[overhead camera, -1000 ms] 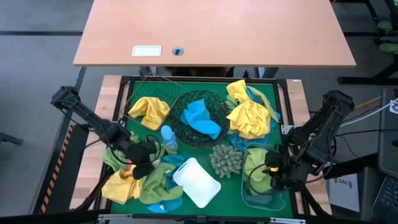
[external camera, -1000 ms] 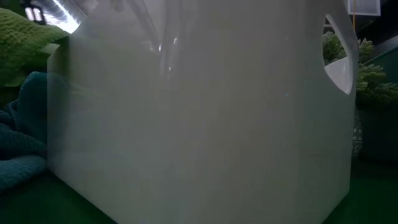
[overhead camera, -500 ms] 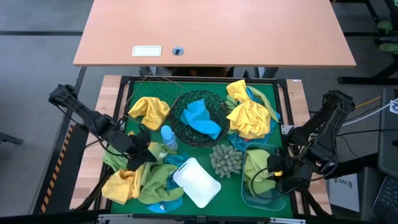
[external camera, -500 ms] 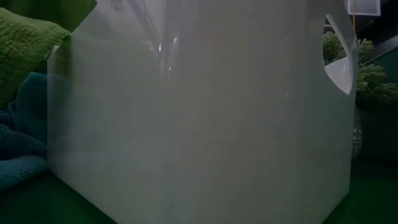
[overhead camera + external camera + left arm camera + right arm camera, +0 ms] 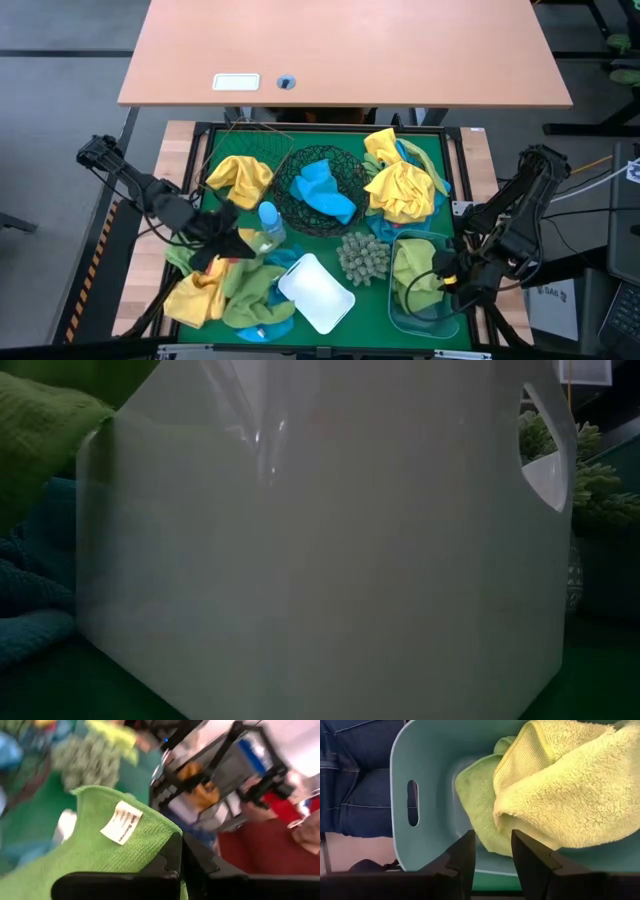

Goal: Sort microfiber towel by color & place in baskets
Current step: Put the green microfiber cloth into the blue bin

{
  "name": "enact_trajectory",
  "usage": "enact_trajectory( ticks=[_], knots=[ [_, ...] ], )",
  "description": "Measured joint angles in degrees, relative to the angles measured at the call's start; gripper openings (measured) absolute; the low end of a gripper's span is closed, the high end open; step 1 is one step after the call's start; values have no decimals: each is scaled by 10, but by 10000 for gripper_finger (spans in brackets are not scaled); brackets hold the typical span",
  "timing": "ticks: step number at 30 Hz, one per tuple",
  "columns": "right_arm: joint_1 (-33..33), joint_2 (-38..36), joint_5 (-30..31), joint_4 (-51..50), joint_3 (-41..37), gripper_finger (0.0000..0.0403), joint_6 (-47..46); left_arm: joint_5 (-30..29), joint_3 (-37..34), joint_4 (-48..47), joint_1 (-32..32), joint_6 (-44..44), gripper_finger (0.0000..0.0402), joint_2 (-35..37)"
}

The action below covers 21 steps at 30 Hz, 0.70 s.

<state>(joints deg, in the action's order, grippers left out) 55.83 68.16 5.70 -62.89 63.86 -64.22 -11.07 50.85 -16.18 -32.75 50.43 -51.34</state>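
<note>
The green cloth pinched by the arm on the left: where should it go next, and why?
Probably across to the blue tub, since lime cloths already lie there. The left tool is shut on the green cloth, lifted over the pile.

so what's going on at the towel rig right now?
Color sort is mid-run. The left gripper is shut on a lime green towel above the mixed pile at the front left. The right gripper hangs open over the translucent blue tub, which holds lime green towels. A blue towel lies in the black mesh bowl.
</note>
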Motion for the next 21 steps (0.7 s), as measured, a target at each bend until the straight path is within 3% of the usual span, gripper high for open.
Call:
enact_trajectory(
  ticks=[3,7,16,21],
  knots=[
    [0,-9,9,0,0,127,1,-23,0,44,0,-26,0,0],
    [0,-26,70,0,0,127,26,-59,0,97,0,-55,0,0],
    [-10,-56,309,5,0,127,146,-148,0,250,26,-144,0,0],
    [-51,-59,418,43,0,127,235,-154,1,326,54,-209,0,-7]
  ],
)
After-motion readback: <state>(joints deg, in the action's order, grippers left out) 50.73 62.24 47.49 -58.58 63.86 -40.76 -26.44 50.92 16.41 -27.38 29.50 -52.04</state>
